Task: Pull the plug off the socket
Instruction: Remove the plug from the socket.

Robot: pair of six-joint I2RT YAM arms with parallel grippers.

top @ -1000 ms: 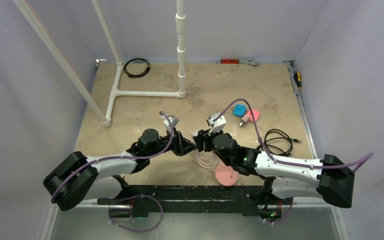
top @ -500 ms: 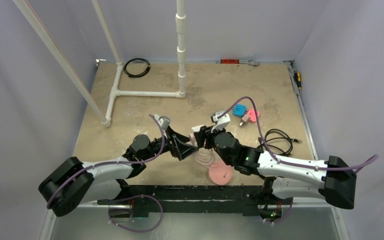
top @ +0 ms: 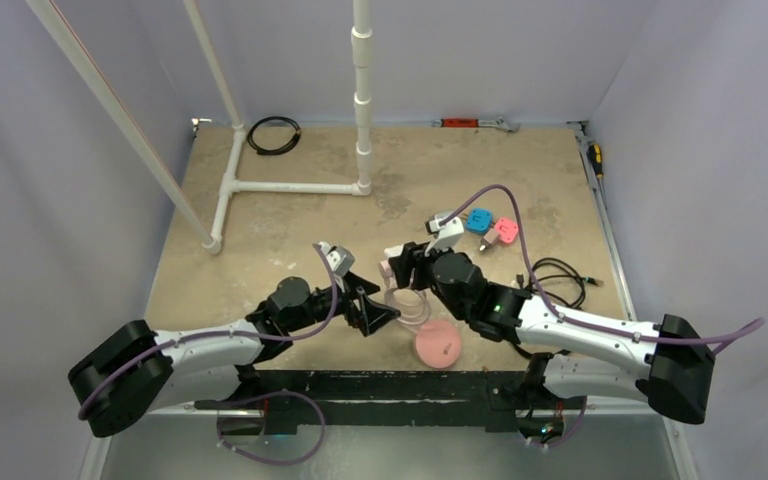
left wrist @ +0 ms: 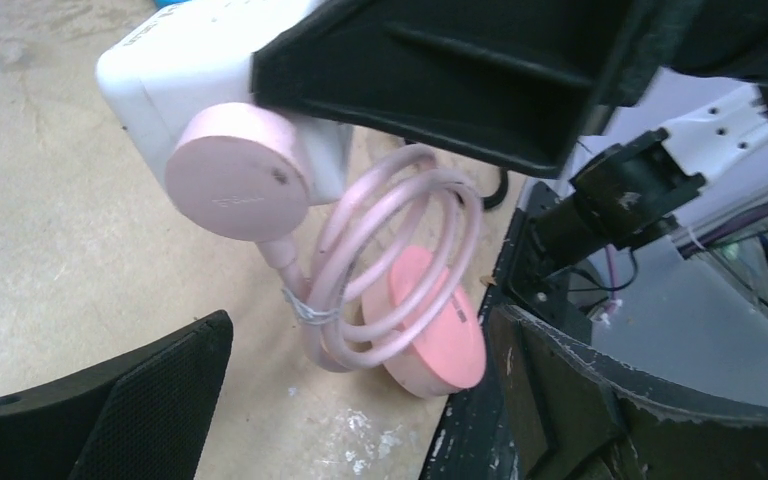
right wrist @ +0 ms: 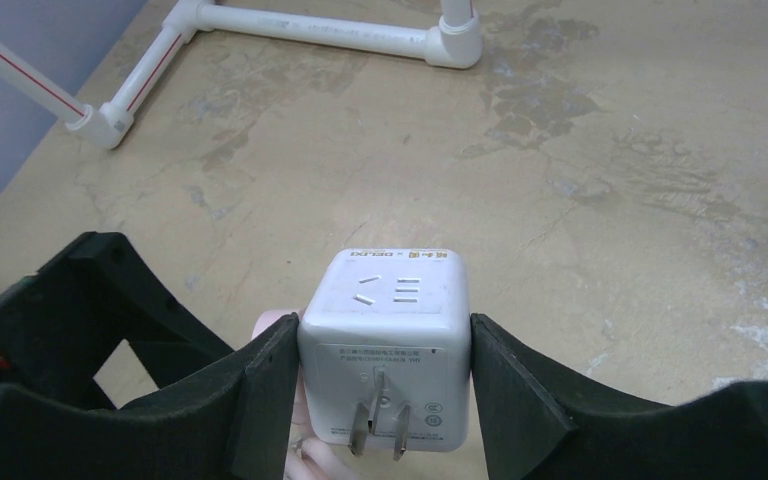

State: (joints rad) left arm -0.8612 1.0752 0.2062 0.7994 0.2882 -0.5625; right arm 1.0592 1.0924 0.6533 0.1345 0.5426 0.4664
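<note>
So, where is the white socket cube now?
The white socket cube is low in the centre of the right wrist view, clamped in the right gripper, with the pink plug on its left side.

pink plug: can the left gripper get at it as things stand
Probably yes. The left gripper is open and faces the pink plug with nothing between them; the right gripper clamps the white socket by its sides, leaving the plug's round face exposed.

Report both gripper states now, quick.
Left gripper: open, holding nothing, short of the pink plug.
Right gripper: closed on the white socket cube.
</note>
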